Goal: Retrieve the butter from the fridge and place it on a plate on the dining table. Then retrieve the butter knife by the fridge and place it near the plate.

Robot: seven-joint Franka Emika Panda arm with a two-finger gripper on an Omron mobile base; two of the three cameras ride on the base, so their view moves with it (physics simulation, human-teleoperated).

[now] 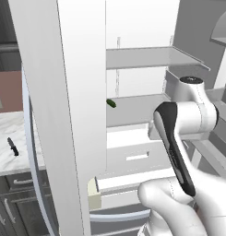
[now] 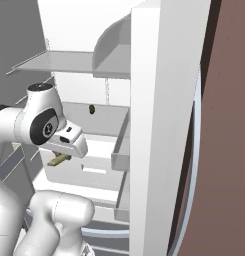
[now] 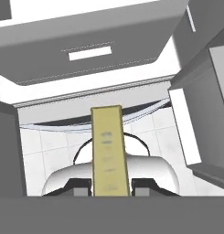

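The butter (image 3: 107, 151) is clamped between the two fingertips (image 3: 81, 187) of the pincer (image 3: 108, 186), its pale yellow length projecting straight ahead in the hand view. In the right base view the stick is seen in front of the open fridge (image 2: 164, 125) (apparently by the lower drawers). A butter knife (image 1: 12, 146) lies on the marble bench (image 1: 8, 152).

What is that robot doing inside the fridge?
The robot's gripper is shut on the butter, a pale yellow stick, and holds it in front of the open fridge. A small dark green item sits on a shelf inside. The butter knife lies on the marble counter beside the fridge, untouched.
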